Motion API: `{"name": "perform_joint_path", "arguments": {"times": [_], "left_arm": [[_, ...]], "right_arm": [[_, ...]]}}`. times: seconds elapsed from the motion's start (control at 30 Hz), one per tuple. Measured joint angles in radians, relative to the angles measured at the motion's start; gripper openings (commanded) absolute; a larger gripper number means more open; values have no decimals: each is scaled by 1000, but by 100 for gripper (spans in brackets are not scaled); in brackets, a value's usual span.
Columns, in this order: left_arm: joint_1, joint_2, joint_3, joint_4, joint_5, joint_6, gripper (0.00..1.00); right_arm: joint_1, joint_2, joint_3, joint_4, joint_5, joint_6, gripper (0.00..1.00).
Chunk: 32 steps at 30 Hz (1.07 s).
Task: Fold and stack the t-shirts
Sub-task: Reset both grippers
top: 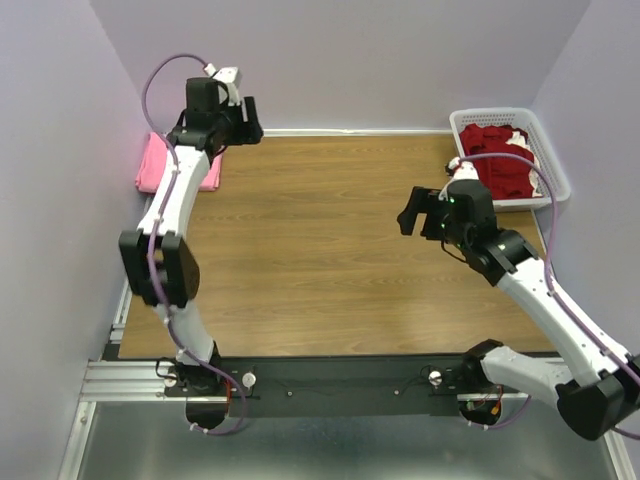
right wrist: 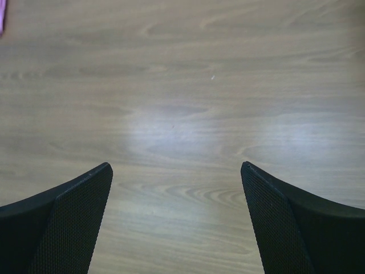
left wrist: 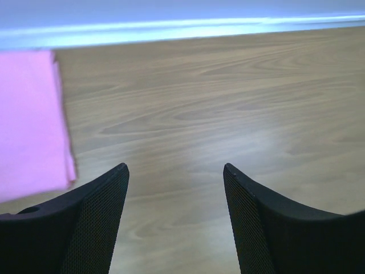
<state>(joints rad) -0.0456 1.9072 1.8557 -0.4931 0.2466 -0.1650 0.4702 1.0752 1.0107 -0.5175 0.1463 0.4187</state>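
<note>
A bright pink t-shirt (top: 158,165) lies folded at the table's far left edge, and it fills the left side of the left wrist view (left wrist: 28,120). My left gripper (top: 250,122) hovers just right of it, open (left wrist: 175,168), with only bare wood between its fingers. Dark red t-shirts (top: 500,155) lie heaped in the basket at the far right. Over the table's right half, left of that basket, my right gripper (top: 412,212) is wide open (right wrist: 175,166) and holds nothing. A sliver of the pink t-shirt (right wrist: 1,14) shows in the right wrist view's top left corner.
The white lattice basket (top: 490,113) stands at the far right corner. The wooden table (top: 320,250) is walled by pale purple panels at the left, back and right. A metal rail with both arm bases runs along the near edge.
</note>
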Motion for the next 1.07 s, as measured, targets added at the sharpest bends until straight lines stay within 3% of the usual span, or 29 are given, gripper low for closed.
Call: {"name": "perform_joint_path", "arguments": {"times": [0.2, 0.4, 0.63, 0.77, 1.07], "left_arm": [[-183, -468, -291, 108, -87, -80, 79], [-177, -857, -613, 126, -265, -143, 90], [-177, -1353, -888, 180, -496, -165, 93], [-177, -1528, -1012, 247, -555, -164, 93], [-177, -1763, -1308, 364, -604, -159, 94]], "right_arm": [[0, -149, 16, 0, 174, -12, 100], [0, -311, 16, 1, 342, -69, 100], [0, -431, -61, 4, 482, -90, 100], [0, -447, -110, 4, 510, -90, 100], [0, -567, -171, 28, 564, -111, 100]]}}
